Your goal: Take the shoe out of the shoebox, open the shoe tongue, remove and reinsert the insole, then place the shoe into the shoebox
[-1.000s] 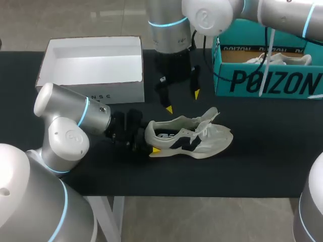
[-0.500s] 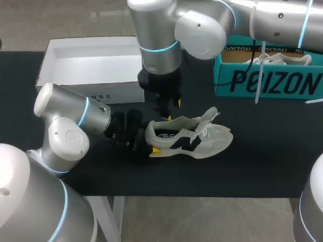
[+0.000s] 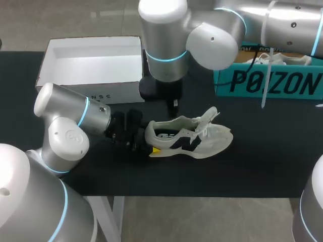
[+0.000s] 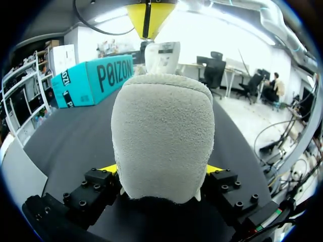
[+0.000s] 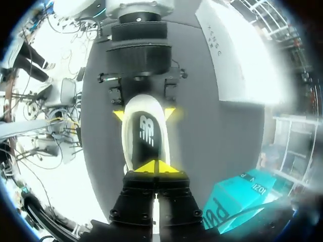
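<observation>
Your white shoebox [image 3: 91, 65] sits open at the far left of the surface [image 3: 262, 166], plain stiff card with square walls. The shoe is out of it, so that step looks done. Next along, your left end effector [image 4: 161, 174] pinches the shoe [image 3: 189, 136] by its heel, a yellow tip on either side of the rounded, fuzzy, suede-like back. The shoe rests on the dark matte surface, toe pointing right. Its laces are slack and the pale tongue [image 3: 212, 116] is lifted, so I judge the opening done too. The dark, smooth insole [image 5: 146, 133] lies inside. Your right end effector [image 5: 154, 166] hangs over the shoe's mouth, tips pressed together, with nothing visibly between them. Removing, refitting and boxing remain. At the far right stands a teal box [image 3: 267, 75].
</observation>
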Action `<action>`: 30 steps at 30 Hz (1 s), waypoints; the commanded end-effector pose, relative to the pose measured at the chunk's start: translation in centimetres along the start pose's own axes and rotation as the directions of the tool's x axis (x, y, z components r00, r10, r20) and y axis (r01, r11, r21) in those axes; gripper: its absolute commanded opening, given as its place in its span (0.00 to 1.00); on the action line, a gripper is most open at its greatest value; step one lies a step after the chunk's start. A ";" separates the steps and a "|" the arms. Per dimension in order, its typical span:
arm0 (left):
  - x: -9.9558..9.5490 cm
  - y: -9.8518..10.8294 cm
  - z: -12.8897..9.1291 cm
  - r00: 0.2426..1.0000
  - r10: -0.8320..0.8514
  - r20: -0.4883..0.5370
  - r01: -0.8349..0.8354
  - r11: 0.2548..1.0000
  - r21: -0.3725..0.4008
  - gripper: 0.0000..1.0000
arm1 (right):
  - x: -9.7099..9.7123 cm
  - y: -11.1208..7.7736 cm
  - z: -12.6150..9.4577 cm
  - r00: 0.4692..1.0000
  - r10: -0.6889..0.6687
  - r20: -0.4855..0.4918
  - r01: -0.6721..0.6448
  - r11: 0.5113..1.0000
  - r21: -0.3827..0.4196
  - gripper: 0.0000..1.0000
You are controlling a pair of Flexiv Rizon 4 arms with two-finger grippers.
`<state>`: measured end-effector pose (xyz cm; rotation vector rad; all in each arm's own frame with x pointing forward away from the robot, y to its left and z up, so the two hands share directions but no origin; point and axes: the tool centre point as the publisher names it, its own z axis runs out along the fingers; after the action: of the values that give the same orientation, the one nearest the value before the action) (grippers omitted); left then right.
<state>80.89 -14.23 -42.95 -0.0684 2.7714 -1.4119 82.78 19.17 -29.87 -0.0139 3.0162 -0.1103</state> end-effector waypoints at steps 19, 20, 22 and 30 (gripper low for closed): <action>0.0 0.1 0.1 1.000 0.000 0.002 0.000 1.000 0.000 0.00 | 0.9 -2.5 5.9 0.989 -0.136 0.056 0.145 0.971 -0.191 0.00; 0.0 0.1 0.1 1.000 0.000 0.002 0.000 1.000 0.000 0.00 | 1.0 -2.5 6.0 0.989 -0.137 0.051 0.144 0.972 -0.185 0.00; 0.0 0.1 0.1 1.000 0.000 0.002 0.000 1.000 0.000 0.00 | 1.1 -2.3 6.2 0.989 -0.143 0.042 0.148 0.975 -0.164 0.00; 0.0 0.1 0.1 1.000 0.000 0.002 0.000 1.000 0.000 0.00 | 2.0 -1.6 7.7 0.987 -0.163 -0.008 0.160 0.976 -0.148 0.00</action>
<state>80.89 -14.22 -42.95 -0.0682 2.7713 -1.4120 81.48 16.24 -36.82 -0.2727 3.0230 0.1124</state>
